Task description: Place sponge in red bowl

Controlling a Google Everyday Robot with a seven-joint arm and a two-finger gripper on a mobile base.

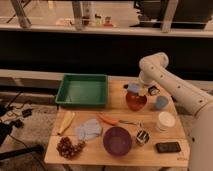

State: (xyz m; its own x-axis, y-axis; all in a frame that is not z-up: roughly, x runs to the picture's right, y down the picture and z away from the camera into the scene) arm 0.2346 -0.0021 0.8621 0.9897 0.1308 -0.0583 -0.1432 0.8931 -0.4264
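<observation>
Sponge (134, 88): a small blue-grey block with a yellowish edge, lying roughly level at the tip of the gripper (138, 90), directly above the bowl's opening. Red bowl (136, 101): a round, orange-red vessel standing upright on the wooden table (120, 153), immediately below the gripper, mouth upward.

The gripper (136, 90) hangs just above the red bowl (136, 101) at the back right of the wooden worktop (90, 156), with the sponge (134, 88) at its tip over the bowl. A green tray (83, 90) sits to the left. Nearer the front lie a banana (66, 122), a blue cloth (88, 130), grapes (67, 147), a purple bowl (117, 140), a white cup (165, 120) and a black phone (167, 147).
</observation>
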